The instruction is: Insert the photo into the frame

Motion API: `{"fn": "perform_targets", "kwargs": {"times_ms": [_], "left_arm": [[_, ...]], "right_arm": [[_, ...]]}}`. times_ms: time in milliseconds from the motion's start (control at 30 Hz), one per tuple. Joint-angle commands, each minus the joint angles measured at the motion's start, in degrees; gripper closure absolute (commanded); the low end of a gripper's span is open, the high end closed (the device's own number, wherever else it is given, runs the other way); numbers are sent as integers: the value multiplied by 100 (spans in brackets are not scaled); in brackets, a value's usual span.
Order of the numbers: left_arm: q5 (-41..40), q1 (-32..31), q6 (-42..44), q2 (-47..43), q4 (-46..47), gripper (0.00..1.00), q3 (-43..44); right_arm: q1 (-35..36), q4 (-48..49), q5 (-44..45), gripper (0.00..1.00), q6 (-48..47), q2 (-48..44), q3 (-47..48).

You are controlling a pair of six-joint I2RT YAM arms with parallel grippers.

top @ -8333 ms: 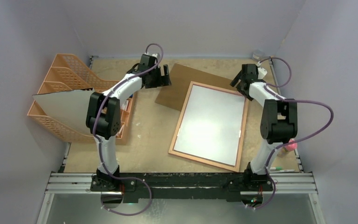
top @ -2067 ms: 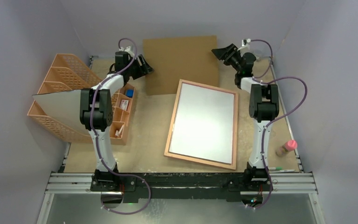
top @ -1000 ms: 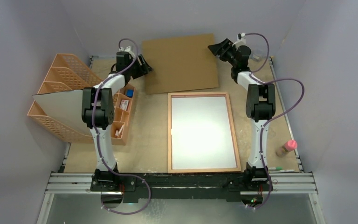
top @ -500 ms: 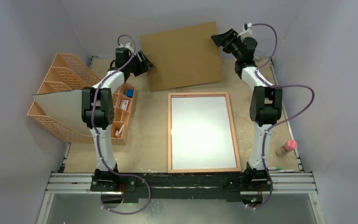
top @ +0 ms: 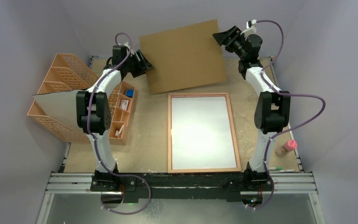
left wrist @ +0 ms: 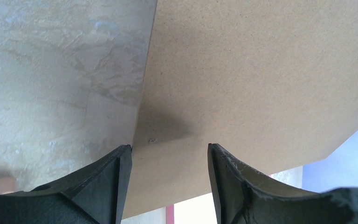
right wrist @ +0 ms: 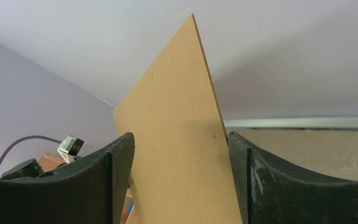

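frame (top: 169,135): lies flat on the table (top: 149,140) with its tan rim up. Its long sides run away from the arm bases and its near short edge is close to them.
photo (top: 200,130): judged to be the white sheet filling the frame, plain side up. No print shows, so this is not certain.
backing board (top: 182,56): off the table beyond the frame's far edge, skewed, with its right side farther from the frame than its left.
left gripper (top: 142,64): beyond the frame's far-left corner. Its fingers stand well apart, yet the board's left edge fills the gap slantwise and is gripped.
right gripper (top: 223,36): beyond the frame's far-right corner, with the same slanted hold on the board's far right corner.
step in hand: both arms carry the backing board, probably to close the frame's rear over the photo.
next move calls for: squaring the board's edges to the frame's rim, levelling it, then lowering both arms together so it drops inside the rim without shifting the sheet.
edges: the board's near-left corner almost meets the frame's far rim in the top view, but hangs above it.
open room: there is bare table on either side of the frame. The orange file trays (top: 60,70) and a desk organiser (top: 121,112) stand to its left, and a pink-capped bottle (top: 286,148) stands off its near-right corner.
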Motion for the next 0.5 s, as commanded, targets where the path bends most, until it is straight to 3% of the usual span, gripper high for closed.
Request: {"fn": "perform_targets", "kwargs": {"times_ms": [0,200,467], "left_arm": [[995,-523,-263,-780,136,40,188],[1051,-628,-230,-1129,-449,40,-352],[1098,-843,-195,-1345,-586,40,-1178]], "right_arm": [[664,-954,-908,26,398,-402,-440],[664,-1901,-783,26,363,-843,-1208],[656,-2382,-356,27,260,-1369,-2370]]}}
